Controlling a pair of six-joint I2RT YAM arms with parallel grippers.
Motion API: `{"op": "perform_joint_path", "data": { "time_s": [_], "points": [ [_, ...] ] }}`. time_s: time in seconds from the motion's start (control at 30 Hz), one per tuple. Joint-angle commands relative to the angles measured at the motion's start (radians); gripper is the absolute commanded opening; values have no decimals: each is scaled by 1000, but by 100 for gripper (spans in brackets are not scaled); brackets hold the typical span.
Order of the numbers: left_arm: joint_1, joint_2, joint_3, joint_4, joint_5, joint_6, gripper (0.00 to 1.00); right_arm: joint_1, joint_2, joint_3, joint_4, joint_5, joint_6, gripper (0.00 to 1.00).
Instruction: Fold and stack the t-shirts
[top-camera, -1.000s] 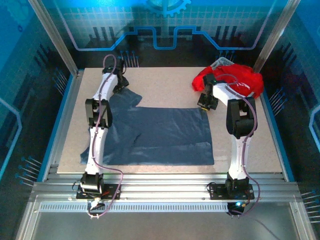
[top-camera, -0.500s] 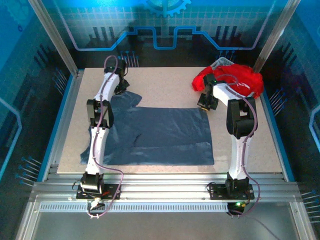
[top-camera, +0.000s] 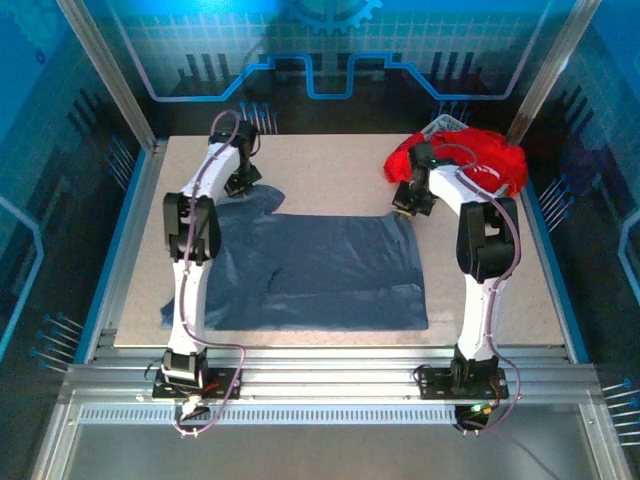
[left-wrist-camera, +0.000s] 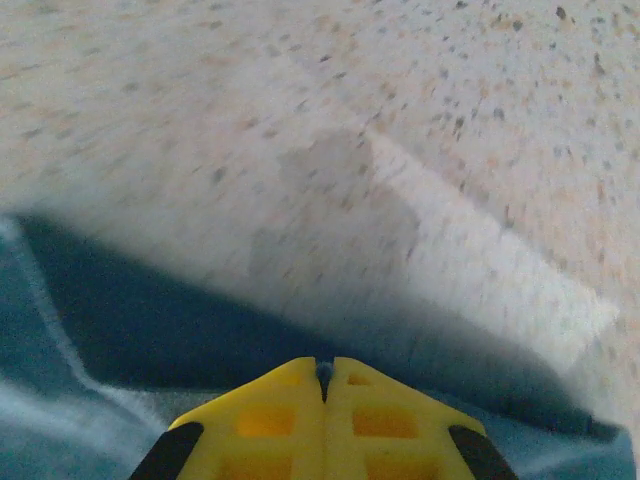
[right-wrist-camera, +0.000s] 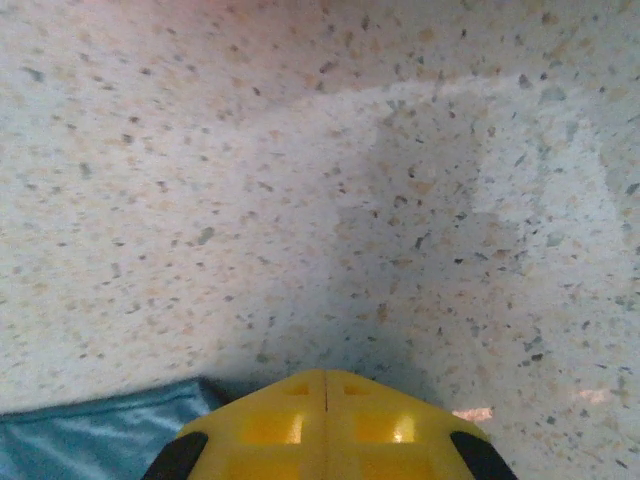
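Observation:
The slate-blue t-shirt (top-camera: 320, 270) lies spread flat across the middle of the table. At its far-left sleeve, my left gripper (top-camera: 243, 185) is shut on the cloth. In the left wrist view, a sliver of blue fabric is pinched between the yellow tips of the left gripper (left-wrist-camera: 324, 365), and the t-shirt (left-wrist-camera: 70, 330) hangs dark below them. My right gripper (top-camera: 405, 204) is shut at the t-shirt's far-right corner, which is drawn up to it. Blue cloth (right-wrist-camera: 90, 435) runs under the right gripper (right-wrist-camera: 326, 375). Bright red t-shirts (top-camera: 470, 160) are heaped at the far right.
A white basket (top-camera: 447, 124) pokes out behind the red heap in the far-right corner. Bare speckled table (top-camera: 330, 165) stretches between the two grippers at the back. Metal frame posts (top-camera: 105, 70) stand at the far corners.
My left gripper has shut on the sleeve. The left gripper has shifted slightly toward the front and the right one slightly toward the back, and the shirt's far-right corner has been drawn along with the right one.

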Motion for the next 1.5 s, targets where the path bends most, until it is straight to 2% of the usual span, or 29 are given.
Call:
{"op": "perform_joint_path", "data": {
  "time_s": [0.0, 0.2, 0.43, 0.63, 0.83, 1.03, 1.47],
  "points": [
    [7, -200, -156, 43, -25, 29, 0, 12, -59, -31, -17, -17, -31, 0],
    [43, -446, -456, 79, 23, 26, 0, 13, -147, -116, -17, 38, -61, 0],
    [57, -722, -753, 76, 19, 16, 0, 32, -298, -282, 21, 64, -91, 0],
    [66, -983, -964, 30, -65, -43, 0, 47, -425, -463, 11, 106, -40, 0],
    [70, -1174, -1110, -53, -110, -116, 0, 52, -480, -588, 15, 135, -17, 0],
    [76, -1268, -1192, -100, -113, -165, 0, 55, -488, -607, 5, 153, -19, 0],
    [77, -1290, -1223, -139, -180, -152, 0, 98, -570, -663, -59, 170, 24, 0]
  ]
}}
